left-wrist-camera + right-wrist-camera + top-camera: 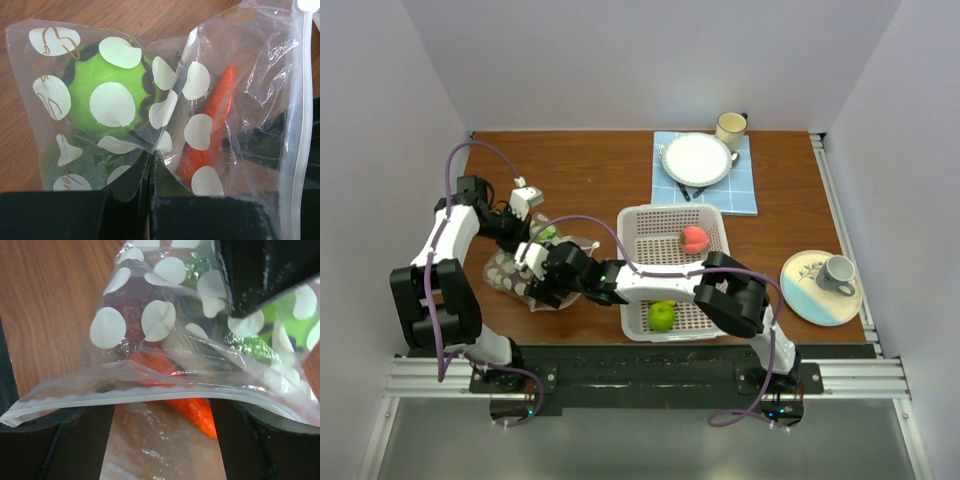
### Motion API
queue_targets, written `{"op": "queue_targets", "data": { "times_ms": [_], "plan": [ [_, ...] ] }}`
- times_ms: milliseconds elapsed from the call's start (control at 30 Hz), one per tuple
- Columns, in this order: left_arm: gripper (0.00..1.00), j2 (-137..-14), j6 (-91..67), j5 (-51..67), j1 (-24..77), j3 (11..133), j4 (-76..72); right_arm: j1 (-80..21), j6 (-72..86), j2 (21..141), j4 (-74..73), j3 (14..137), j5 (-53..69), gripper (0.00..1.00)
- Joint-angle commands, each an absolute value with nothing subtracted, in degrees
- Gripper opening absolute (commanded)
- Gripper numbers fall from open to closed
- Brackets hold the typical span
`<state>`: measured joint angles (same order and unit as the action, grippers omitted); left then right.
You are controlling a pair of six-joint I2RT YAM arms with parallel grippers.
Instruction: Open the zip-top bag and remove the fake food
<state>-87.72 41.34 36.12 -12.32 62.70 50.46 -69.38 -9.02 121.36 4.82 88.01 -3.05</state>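
Note:
The zip-top bag [507,270], clear with white dots, lies on the table at the left, its mouth open. Through the plastic I see fake food: a green piece [82,90] and an orange carrot [217,107]. My left gripper [150,161] is shut on a fold in the middle of the bag's [200,45] upper side. The right gripper [162,415] stands open at the bag's mouth, with the zip rim [125,401] draped across its fingers [75,440] and the carrot [197,412] lying between them. In the top view the left gripper [531,222] and the right gripper [542,278] meet over the bag.
A white perforated basket [672,215] stands right of the bag, holding a pink peach [694,238] and a green apple [662,316]. At the back sits a blue placemat with a white plate [697,158] and a mug [731,127]. A plate with a grey cup [837,272] is at the right.

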Motion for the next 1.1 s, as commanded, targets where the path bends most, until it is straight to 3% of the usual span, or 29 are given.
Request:
{"op": "queue_targets", "data": {
  "times_ms": [0, 267, 367, 467, 500, 600, 767, 867, 1067],
  "plan": [
    [0.0, -86.66, 42.71, 36.91, -12.22, 65.39, 51.68, -69.52, -10.9, 123.57, 3.78, 90.09, 1.67, 0.78],
    [0.0, -86.48, 42.89, 36.56, -12.22, 65.83, 52.12, -69.43, -10.72, 125.77, 2.29, 89.39, 2.2, 0.76],
    [0.0, -86.48, 42.89, 36.47, -12.3, 65.92, 52.12, -69.43, -9.94, 125.95, 1.5, 89.03, 2.11, 0.69],
    [0.0, -86.75, 42.8, 36.47, -12.3, 65.92, 51.94, -69.43, -8.44, 125.6, 1.32, 88.07, 1.85, 0.44],
    [0.0, -86.66, 42.72, 36.47, -12.22, 66.09, 51.94, -69.43, -8.0, 125.51, 0.71, 87.89, 1.76, 0.3],
    [0.0, -86.84, 42.63, 36.56, -12.3, 66.27, 51.86, -69.43, -6.95, 125.07, 0.18, 87.19, 1.67, 0.12],
    [0.0, -87.1, 42.54, 36.21, -12.22, 66.27, 51.77, -69.52, -6.42, 120.86, 0.26, 82.63, 0.09, 0.11],
    [0.0, -86.84, 42.28, 36.56, -12.22, 66.36, 51.94, -69.52, -7.29, 120.32, 0.62, 81.82, 0.09, 0.31],
    [0.0, -86.57, 42.36, 36.65, -12.3, 65.92, 52.03, -69.78, -8.08, 118.48, 2.98, 81.22, -1.41, 0.38]
  ]
}}
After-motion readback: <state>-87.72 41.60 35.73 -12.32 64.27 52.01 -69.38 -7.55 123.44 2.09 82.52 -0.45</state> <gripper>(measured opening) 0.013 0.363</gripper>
